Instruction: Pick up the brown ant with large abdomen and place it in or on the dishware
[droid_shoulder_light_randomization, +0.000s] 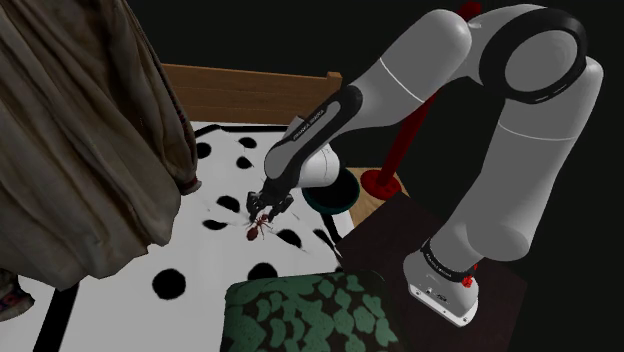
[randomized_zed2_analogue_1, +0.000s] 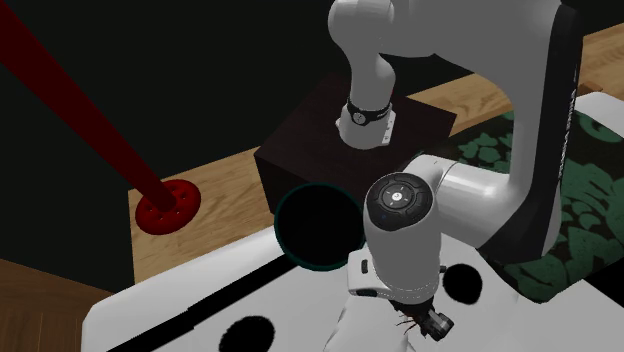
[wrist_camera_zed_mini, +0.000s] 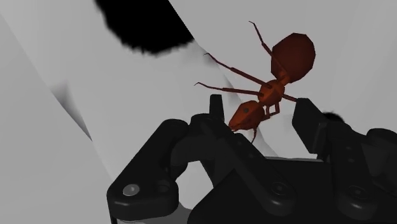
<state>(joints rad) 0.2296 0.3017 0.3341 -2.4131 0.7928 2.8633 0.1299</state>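
wrist view: pincer (wrist_camera_zed_mini: 261, 109) open, gripping nothing | brown ant (wrist_camera_zed_mini: 292, 56) btwn fingers, on spotted bed cover (wrist_camera_zed_mini: 63, 70) | dark bowl (randomized_zed2_analogue_1: 312, 228) nearby

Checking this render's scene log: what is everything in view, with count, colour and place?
cover: one, white with black spots, under the ant.
ant: one, reddish brown, on the cover.
bowl: one, dark with teal rim, at the cover's edge.
pillow: one, green patterned, shoulder view's bottom.
drape: one, grey-brown, shoulder view's left.
pole with round base: one, red, near the bowl.
wooden board: one, brown, behind the cover.
stand: one, dark brown, under the arm.
arm: one, white, dark joints.
gripper: one, black, open, around the ant's head.
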